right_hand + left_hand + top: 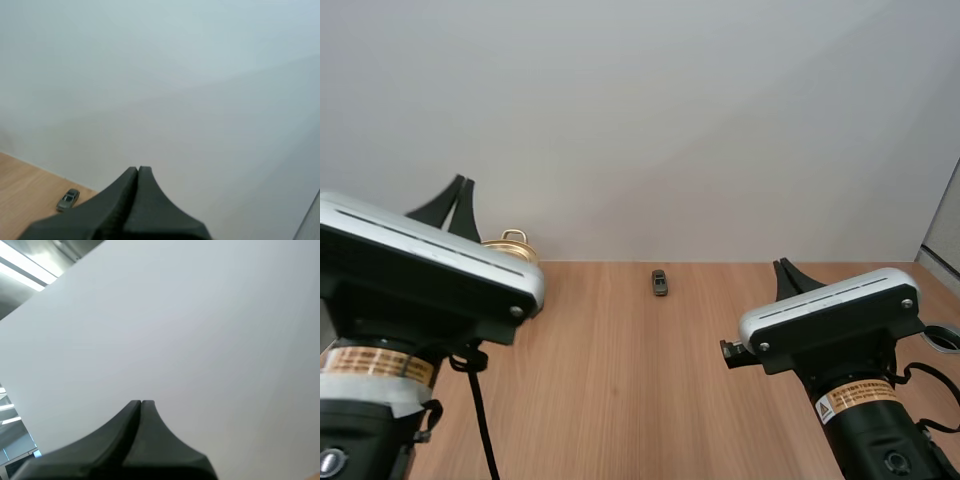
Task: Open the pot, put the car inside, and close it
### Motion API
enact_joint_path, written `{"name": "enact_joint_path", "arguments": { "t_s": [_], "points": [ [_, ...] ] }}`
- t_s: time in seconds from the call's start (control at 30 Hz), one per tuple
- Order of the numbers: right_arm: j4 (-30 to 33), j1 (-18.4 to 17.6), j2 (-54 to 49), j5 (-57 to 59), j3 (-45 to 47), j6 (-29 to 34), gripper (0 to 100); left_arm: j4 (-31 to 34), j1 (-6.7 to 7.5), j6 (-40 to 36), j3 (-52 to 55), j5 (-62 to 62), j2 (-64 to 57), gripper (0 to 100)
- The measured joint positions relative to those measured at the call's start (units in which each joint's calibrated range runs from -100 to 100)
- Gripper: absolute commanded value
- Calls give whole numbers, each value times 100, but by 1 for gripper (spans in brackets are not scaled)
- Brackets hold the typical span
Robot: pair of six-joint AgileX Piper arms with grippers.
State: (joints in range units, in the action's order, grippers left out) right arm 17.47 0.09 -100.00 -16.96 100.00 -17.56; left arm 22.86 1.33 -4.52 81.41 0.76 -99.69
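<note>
A small dark grey toy car sits on the wooden table near its far edge, roughly midway between the two arms. A gold pot with a looped side handle peeks out behind my left arm at the far left, mostly hidden. My left gripper is raised above the pot area, its fingers lying together as one dark wedge. My right gripper is shut too, held above the table to the right of the car; the car lies off to the side of its closed tips.
A plain white wall stands right behind the table's far edge. Bare wood stretches between the two arms toward the front.
</note>
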Motion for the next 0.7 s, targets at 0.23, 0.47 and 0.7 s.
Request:
{"name": "enact_joint_path", "arguments": {
  "t_s": [0.23,0.47,0.7],
  "points": [
    [-742,0,755,-810,-974,257,0,-288,-8,-1061,-1428,-1841,1049,0],
    [-799,-74,2119,682,-2399,298,0,-295,-237,-1839,-2814,-3662,2417,0],
    [-1879,-412,3428,2487,-3787,-676,0,-266,-473,-1644,-4200,-5476,3730,0]
  ]
}}
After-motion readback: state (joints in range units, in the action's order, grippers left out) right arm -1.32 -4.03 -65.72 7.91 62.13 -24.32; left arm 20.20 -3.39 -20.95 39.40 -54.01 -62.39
